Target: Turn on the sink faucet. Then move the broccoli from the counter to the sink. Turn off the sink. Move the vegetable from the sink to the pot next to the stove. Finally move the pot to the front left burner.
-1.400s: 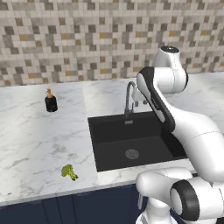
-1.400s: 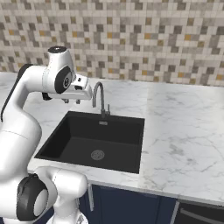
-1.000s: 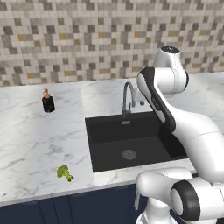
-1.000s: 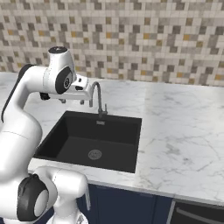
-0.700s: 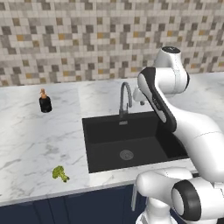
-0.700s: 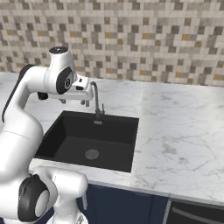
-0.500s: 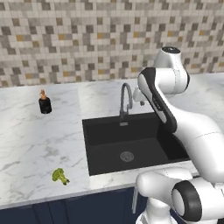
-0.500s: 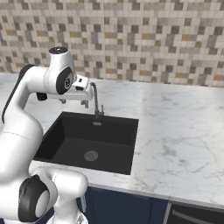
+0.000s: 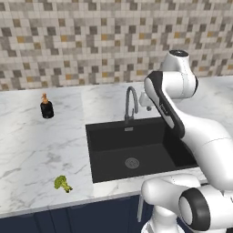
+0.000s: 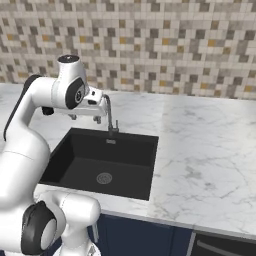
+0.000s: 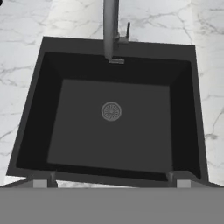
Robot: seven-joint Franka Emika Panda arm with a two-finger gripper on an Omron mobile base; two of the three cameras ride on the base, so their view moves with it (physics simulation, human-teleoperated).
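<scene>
Whole scene has slid a little left in the left base view and likewise in the right base view over the last second or so. That is the base driving, not the things moving.

- Far left: black soap bottle [image 9: 46, 107] stands on the counter [image 9: 32, 141], well apart from the sink; same spot on the marble as before.
- broccoli [image 9: 63, 183] lies on the counter near the front edge, left of the sink and apart from its rim. Untouched, not moved relative to the marble.
- sink [image 9: 102, 159]: black basin, silver drain [image 11: 111, 111] bare, nothing in it. No water seen from the spout.
- sink faucet [image 9: 130, 103] stands at the back rim, spout arched over the basin. The hand view looks straight down into the basin, with the faucet stem at top centre.
- gripper [image 10: 85, 118] hangs high above the basin, in front of the faucet and not touching it. Jaws spread about as wide as they go, nothing between them; they opened slightly more in the last second and have now settled.

Judgement: first step not yet done. The base shift looks like lining the arm up on the faucet. Next would be reaching the lever at the stem, small and thin, so easy to miss.
</scene>
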